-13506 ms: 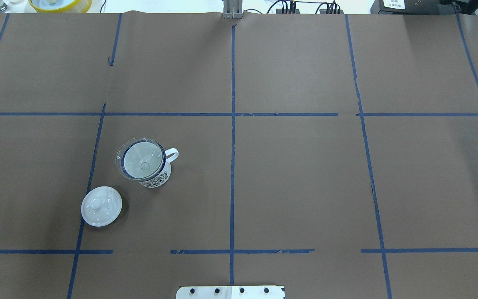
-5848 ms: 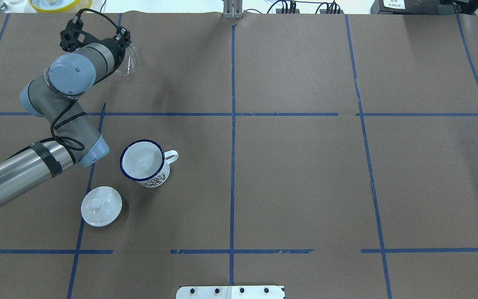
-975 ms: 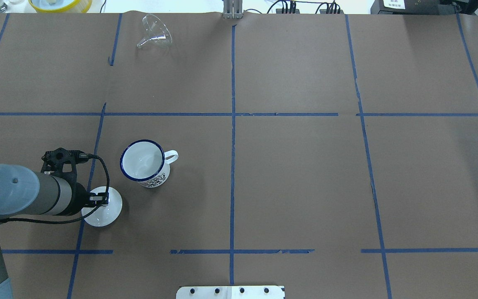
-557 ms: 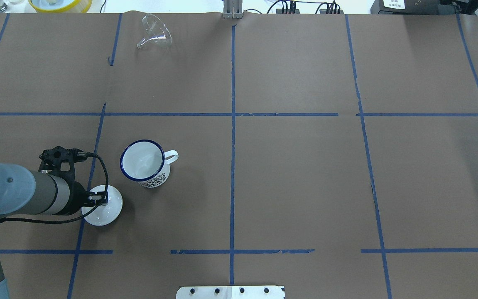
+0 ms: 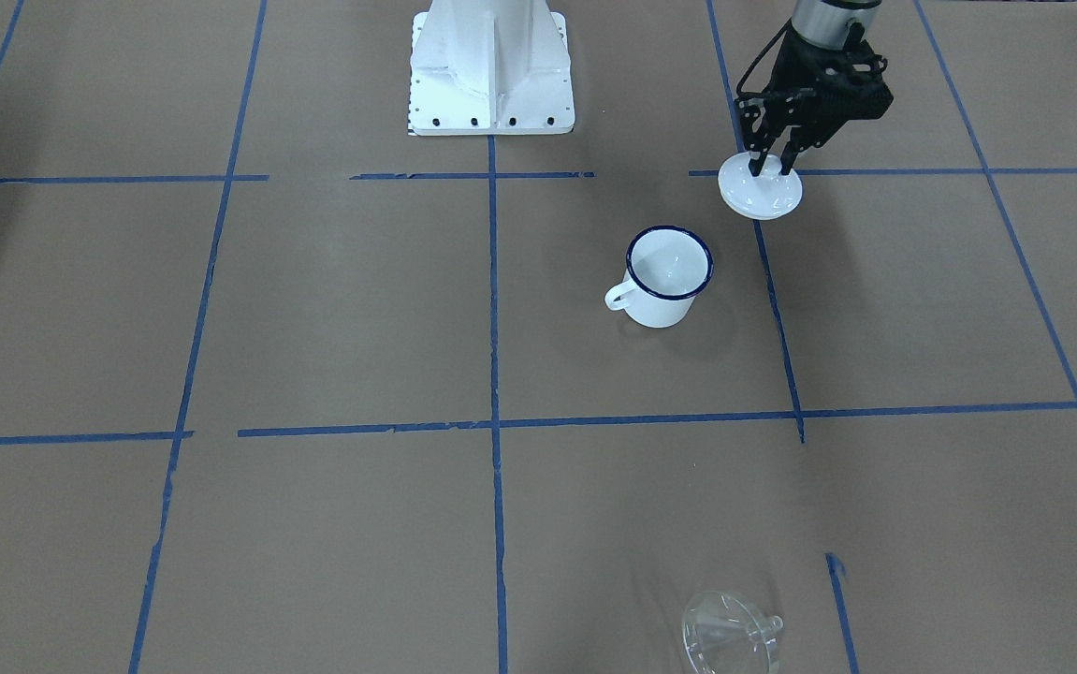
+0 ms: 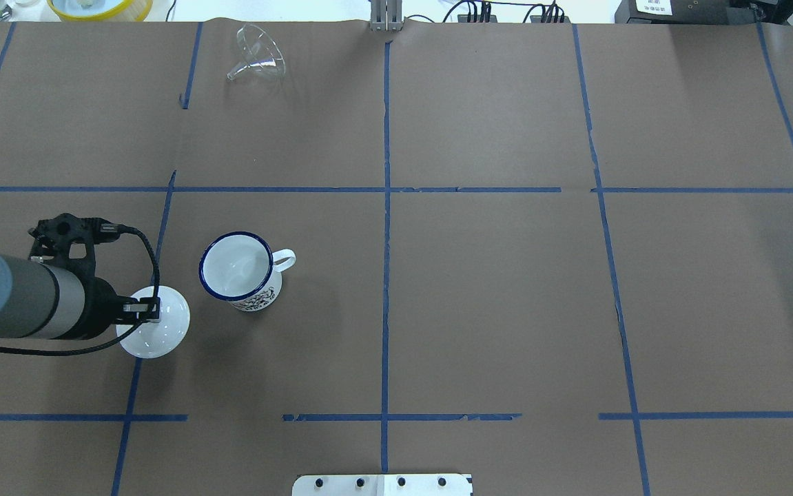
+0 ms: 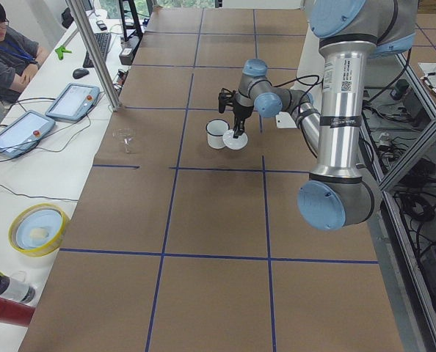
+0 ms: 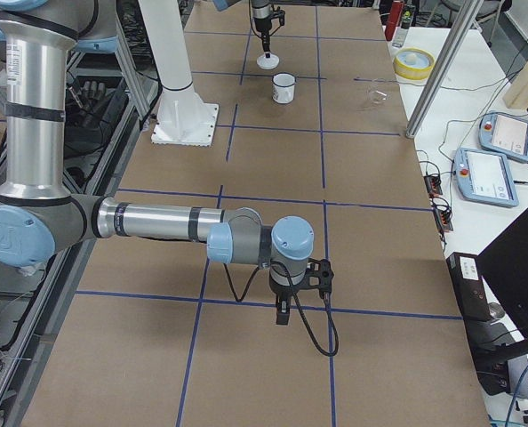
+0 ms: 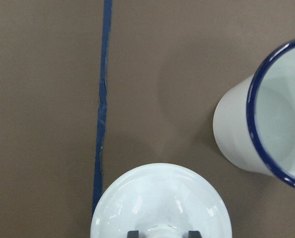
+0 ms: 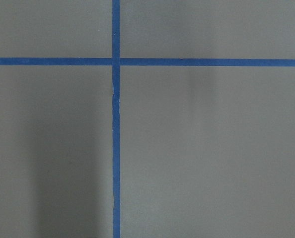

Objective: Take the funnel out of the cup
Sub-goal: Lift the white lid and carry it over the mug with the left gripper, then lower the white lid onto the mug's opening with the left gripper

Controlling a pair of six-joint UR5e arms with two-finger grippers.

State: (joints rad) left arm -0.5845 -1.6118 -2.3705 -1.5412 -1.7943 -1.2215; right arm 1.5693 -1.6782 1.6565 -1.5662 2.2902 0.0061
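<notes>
The clear funnel (image 6: 258, 56) lies on its side on the far part of the table, apart from the cup; it also shows in the front view (image 5: 727, 637). The cup (image 6: 238, 272) is a white mug with a blue rim; it stands upright and empty (image 5: 664, 281). My left gripper (image 6: 151, 311) is shut on the knob of the white lid (image 6: 162, 334), left of the cup. In the left wrist view, the lid (image 9: 157, 203) sits between the fingers and the cup (image 9: 266, 129) is at the right. My right gripper (image 8: 282, 313) shows only in the right side view; I cannot tell its state.
Brown paper with blue tape lines covers the table (image 6: 492, 289). The white robot base (image 5: 491, 65) stands at the near edge. A yellow bowl (image 6: 96, 7) sits beyond the far edge. An operator (image 7: 5, 51) sits at the far side.
My left gripper has shifted left and a little farther with the lid in its grip. The lid has moved with it. The cup and the funnel have not moved.
</notes>
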